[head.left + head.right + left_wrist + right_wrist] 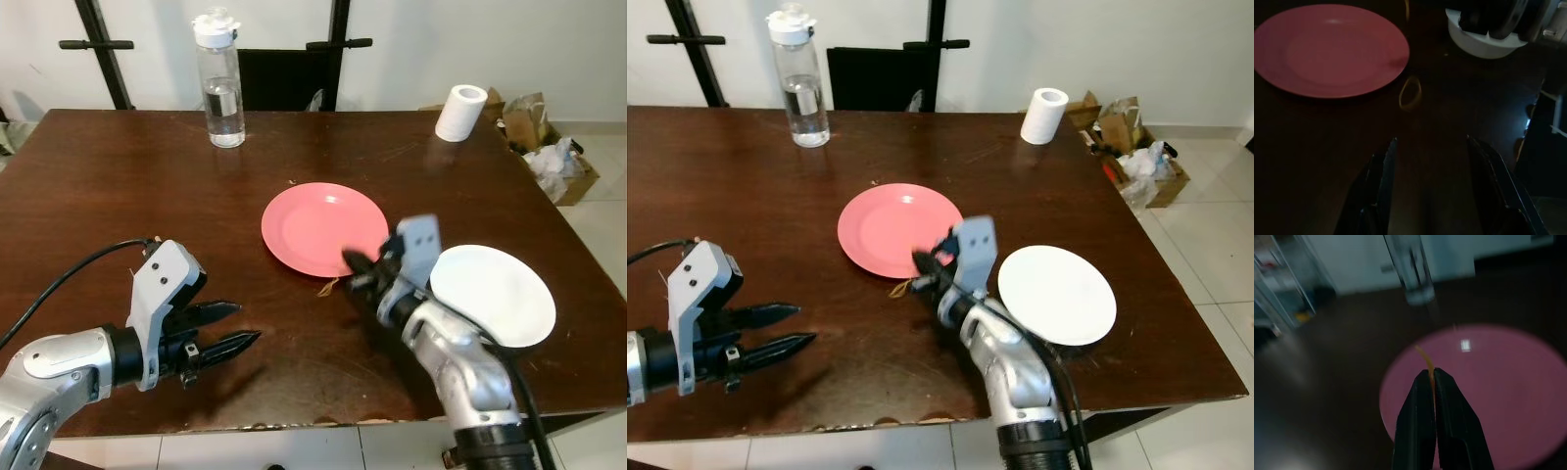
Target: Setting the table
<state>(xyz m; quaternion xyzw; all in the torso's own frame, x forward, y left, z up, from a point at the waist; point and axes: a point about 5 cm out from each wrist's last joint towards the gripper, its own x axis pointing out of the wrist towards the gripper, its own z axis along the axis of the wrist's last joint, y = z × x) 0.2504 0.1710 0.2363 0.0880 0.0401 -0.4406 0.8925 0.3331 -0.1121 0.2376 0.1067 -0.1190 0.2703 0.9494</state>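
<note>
Right pincer (1431, 374), fingers pressed together, nips a thin orange band (1425, 360) above the pink plate (323, 227); left pincer (240, 325) hovers spread apart near the bench's (118, 196) front edge.

Water bottle (220, 80): clear, white cap, upright at the far edge of the desk (98, 196). Paper roll (460, 113): white, upright at the far right corner. Rubber band (1410, 92): tan loop, flat on the desk just beside the pink plate. Chair (284, 78): black, behind the desk. Boxes with bags (549, 147): on the tiled floor (607, 196), right.
</note>
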